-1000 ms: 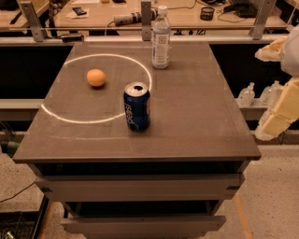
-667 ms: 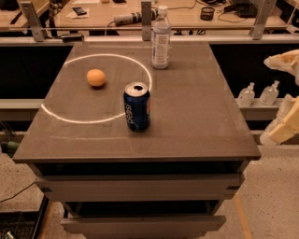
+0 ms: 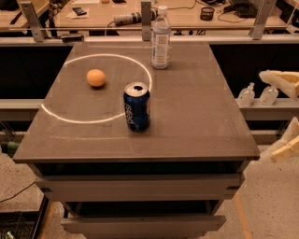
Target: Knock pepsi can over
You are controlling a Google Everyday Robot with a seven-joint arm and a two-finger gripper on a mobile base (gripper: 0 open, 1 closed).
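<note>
The pepsi can (image 3: 137, 106) is dark blue with a silver top. It stands upright on the grey table (image 3: 196, 116), at the rim of a white circle marked on the tabletop. My gripper (image 3: 270, 116) is off the table's right side, at the right edge of the view and well apart from the can. Its two cream fingers (image 3: 282, 79) are spread wide with nothing between them. Part of the gripper is cut off by the frame edge.
An orange (image 3: 96, 77) lies inside the white circle, left of the can. A clear plastic water bottle (image 3: 161, 38) stands at the table's back. Small bottles (image 3: 246, 94) sit on a shelf to the right. A cluttered workbench (image 3: 117, 14) runs behind.
My gripper has moved down and slightly to the right along the view's right edge. The can, the orange and the bottle have not moved.
</note>
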